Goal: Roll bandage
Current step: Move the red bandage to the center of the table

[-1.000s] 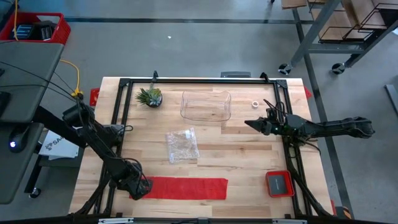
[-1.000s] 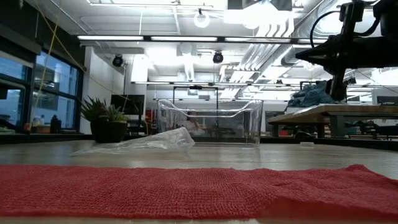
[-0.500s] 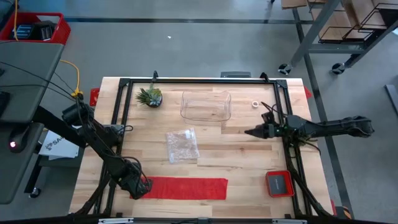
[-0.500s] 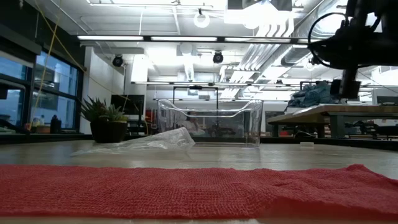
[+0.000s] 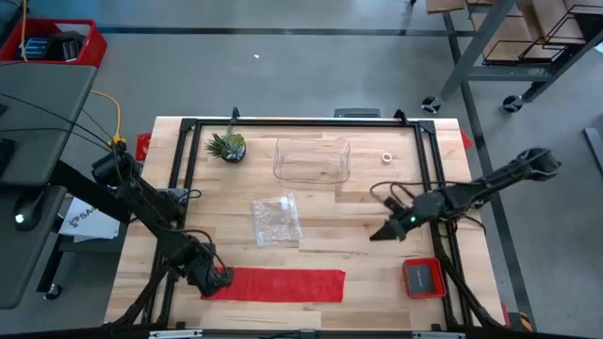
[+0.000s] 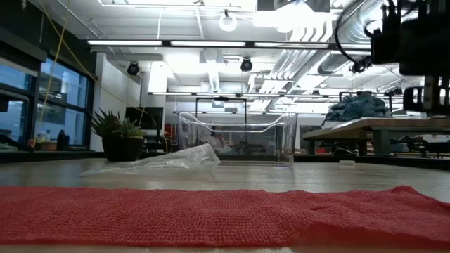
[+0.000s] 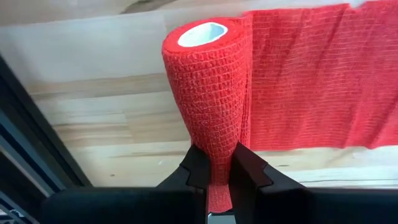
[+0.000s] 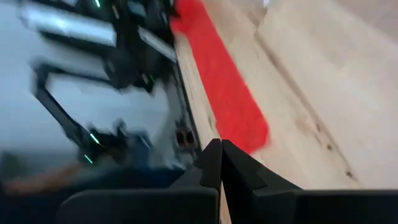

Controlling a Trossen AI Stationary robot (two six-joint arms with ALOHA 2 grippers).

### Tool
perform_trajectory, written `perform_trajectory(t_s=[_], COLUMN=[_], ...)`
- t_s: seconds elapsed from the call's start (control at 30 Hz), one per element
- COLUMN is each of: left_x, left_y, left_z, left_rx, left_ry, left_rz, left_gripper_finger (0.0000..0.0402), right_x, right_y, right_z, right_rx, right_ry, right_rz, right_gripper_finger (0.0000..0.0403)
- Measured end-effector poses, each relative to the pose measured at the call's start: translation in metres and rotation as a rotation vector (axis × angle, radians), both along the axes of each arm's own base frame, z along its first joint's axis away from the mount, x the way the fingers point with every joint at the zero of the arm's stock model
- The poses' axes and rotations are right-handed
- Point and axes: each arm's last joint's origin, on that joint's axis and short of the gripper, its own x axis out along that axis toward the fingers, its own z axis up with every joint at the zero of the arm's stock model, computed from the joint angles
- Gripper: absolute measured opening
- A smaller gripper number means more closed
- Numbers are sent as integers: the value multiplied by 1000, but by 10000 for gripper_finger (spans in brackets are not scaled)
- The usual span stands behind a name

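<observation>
Wooden table (image 5: 377,254) under a dark frame, seen from above, with 2 dark arms reaching in from either side. Red bandage (image 5: 283,284) along the near edge as a long flat strip, most of it unrolled, its left end wound into a small upright roll with a pale hollow core, plain in the left wrist view (image 7: 208,118). Clear plastic bin (image 5: 312,158) at the far middle, a crinkly clear bag (image 5: 275,221) nearer the centre, a small potted plant (image 5: 227,146) at the far left, a red square tray (image 5: 424,277) near the right corner, all well apart from the strip and so out of the rolling path.

Left gripper (image 7: 216,171) at the strip's left end, fingers pinching the lower part of the roll, likely so that turning the wrist winds more fabric on while the flat remainder lies free on the wood. Rolling judged barely begun.

Right gripper (image 5: 384,233) above the bare middle of the table, aimed toward the strip's right end but apart from it, fingers pressed together on nothing (image 8: 217,163). Probably placed to steady or feed the loose end.
</observation>
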Motion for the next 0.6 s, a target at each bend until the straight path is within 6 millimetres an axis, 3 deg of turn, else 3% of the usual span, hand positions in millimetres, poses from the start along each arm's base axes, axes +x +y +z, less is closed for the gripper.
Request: perform_trajectory(t_s=[0.2,0.43,0.6], left_x=[1,0,-1], left_y=[0,0,2], left_z=[0,0,-1], left_rx=[4,4,21], left_ry=[-7,-6,6], left_rz=[3,2,-10], left_gripper_finger=[23,23,23], right_x=[42,88,120], right_y=[25,48,77], right_z=[7,-20,-26], right_rx=[-145,-174,-149], right_ry=[66,171,209], right_rz=[177,321,349], right_gripper_finger=[0,0,0])
